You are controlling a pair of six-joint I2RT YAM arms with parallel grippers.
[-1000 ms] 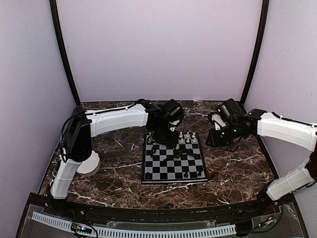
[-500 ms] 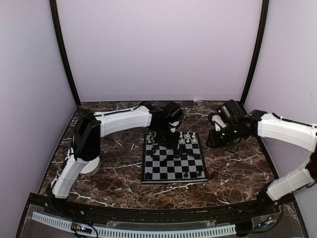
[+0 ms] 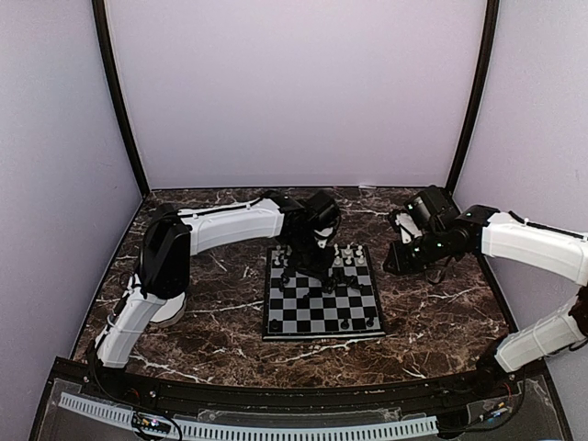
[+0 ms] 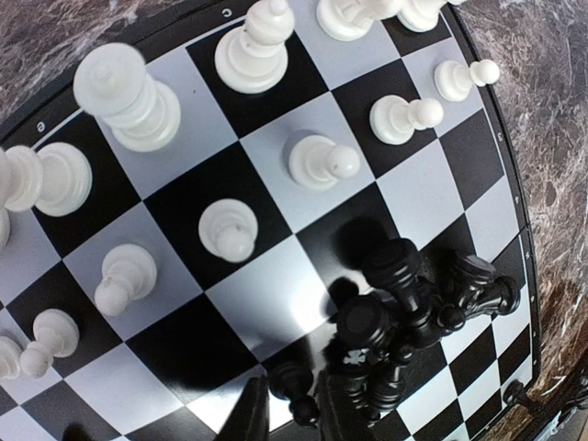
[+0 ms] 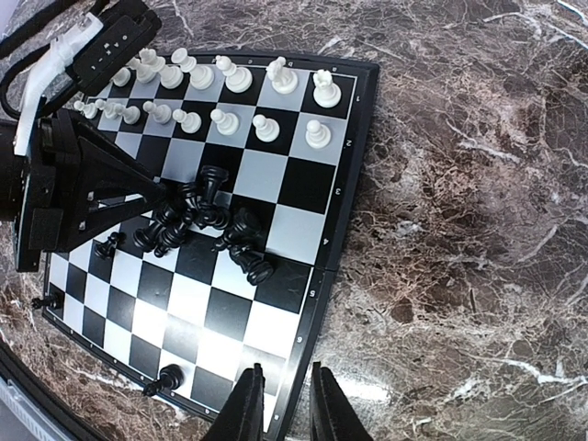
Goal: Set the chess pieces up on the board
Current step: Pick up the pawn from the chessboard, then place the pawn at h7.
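The chessboard point(image 3: 322, 303) is a small square of black and pale grey checks with a thin black border. It lies flat in the middle of the dark veined marble bench point(image 3: 441, 312). White chessmen point(image 5: 266, 127) stand upright in 2 rows along its far edge. Most of the black chessmen point(image 5: 197, 219) are jumbled in 1 heap near the board's centre, several on their sides and touching one another. A few others stand alone on the near rows.

The left end effector point(image 4: 292, 418) hangs over the far-left part of the board, just beside the heap. In the left wrist view its fingers point(image 4: 250, 413) flank a single black pawn point(image 4: 296, 390) that sits a little apart from the heap. I cannot tell whether they press on it. The right end effector point(image 5: 280, 404) hovers off the board's right side, well apart from the heap, with its fingers slightly parted and nothing between them.

The heap crowds close to the pawn, with the white rows beyond it. A white bowl point(image 3: 170, 308) sits near the bench's left edge, partly hidden behind the left arm point(image 3: 230, 225) and well apart from the board.
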